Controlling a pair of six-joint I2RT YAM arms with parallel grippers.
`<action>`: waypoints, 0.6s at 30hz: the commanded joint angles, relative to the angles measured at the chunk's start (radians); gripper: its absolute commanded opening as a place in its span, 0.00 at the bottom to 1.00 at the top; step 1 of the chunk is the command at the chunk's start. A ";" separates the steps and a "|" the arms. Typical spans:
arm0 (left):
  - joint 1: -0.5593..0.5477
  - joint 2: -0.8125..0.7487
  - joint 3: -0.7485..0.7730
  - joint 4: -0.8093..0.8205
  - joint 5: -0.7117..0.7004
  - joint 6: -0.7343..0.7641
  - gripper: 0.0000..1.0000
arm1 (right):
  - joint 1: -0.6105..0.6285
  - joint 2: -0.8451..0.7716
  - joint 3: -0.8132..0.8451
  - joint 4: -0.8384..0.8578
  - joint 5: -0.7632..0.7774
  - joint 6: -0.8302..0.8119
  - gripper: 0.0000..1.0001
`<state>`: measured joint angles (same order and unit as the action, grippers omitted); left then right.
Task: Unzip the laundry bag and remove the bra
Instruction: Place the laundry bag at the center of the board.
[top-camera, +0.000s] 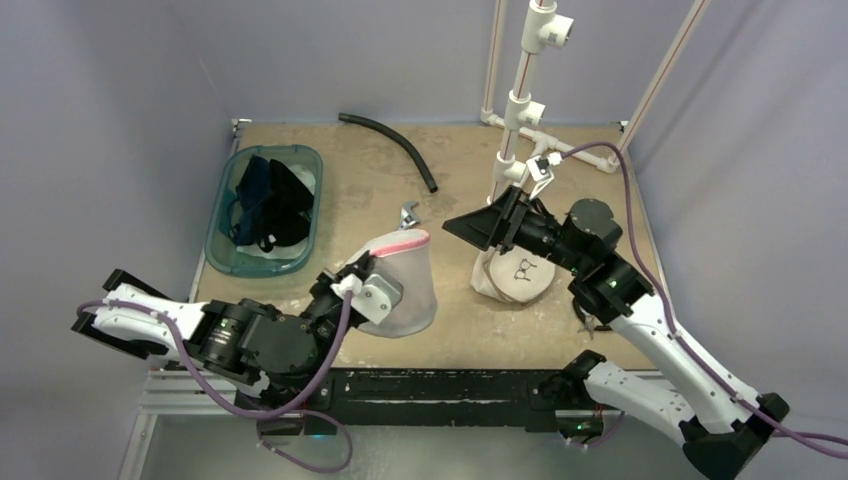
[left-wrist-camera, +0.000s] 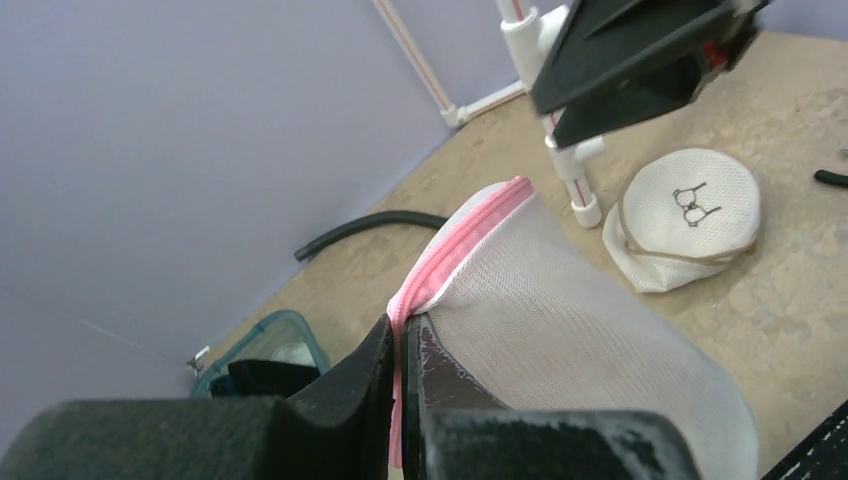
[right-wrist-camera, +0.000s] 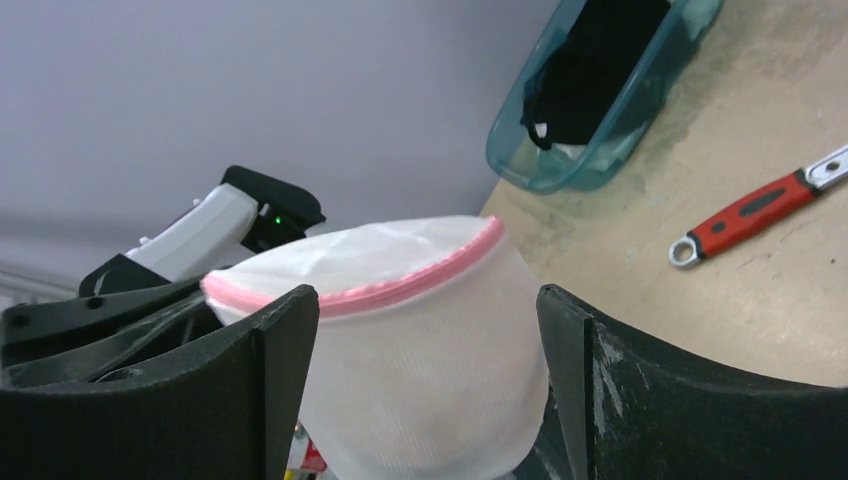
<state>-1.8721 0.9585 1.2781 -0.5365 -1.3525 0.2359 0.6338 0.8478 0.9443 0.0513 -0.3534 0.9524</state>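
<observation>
1. Two containers on the table (top-camera: 600, 190). Far left is a teal bin (top-camera: 255, 268) holding a heap of dark clothes (top-camera: 268, 200), with something white under it at the near end.
2. Left gripper (left-wrist-camera: 404, 345) is just right of the bin, raised high. Jaws are pressed together, pinching the pink zipper (left-wrist-camera: 470, 225) edge at the near-left end of the laundry bag's rim.
3. Laundry bag (top-camera: 408, 290) hangs front-centre between the two arms. It is white mesh, hanging in the air from the left gripper, with the zipper band running along its top edge. The zipper looks closed along the stretch in view. Can't tell what's inside through the mesh, and the bra is not visible.
4. Behind the bag, a black hose (top-camera: 395, 145) curves across the back of the table, well apart from the bag. A red-handled wrench (right-wrist-camera: 760, 205) lies flat between the hose and the bag, touching neither.
5. Right gripper (right-wrist-camera: 425, 320) is right of the bag, pointed at it, with its jaws spread wide and gripping nothing. Its wrist view frames the bag between the two fingers, while the top view puts the tips just beside the bag's right side. Contact is unclear.
6. A round white pouch (top-camera: 515, 275) with a bra icon printed on top lies under the right arm, partly covered by it from above.
7. White pipe stand (top-camera: 520, 110) rises just behind the pouch and right gripper, with the arm's cable looping past it.
</observation>
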 joint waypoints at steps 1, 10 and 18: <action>0.013 0.045 -0.062 0.336 0.112 0.333 0.00 | 0.000 0.051 0.018 0.026 -0.115 0.036 0.84; 0.024 -0.057 -0.429 0.760 0.194 0.691 0.00 | 0.000 0.065 -0.053 0.115 -0.159 0.120 0.84; 0.191 0.020 -0.735 1.159 0.261 0.771 0.00 | 0.000 0.013 -0.158 -0.104 0.068 -0.058 0.84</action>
<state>-1.7447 0.9146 0.6266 0.3481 -1.1339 0.9474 0.6296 0.9089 0.8204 0.0570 -0.4133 1.0058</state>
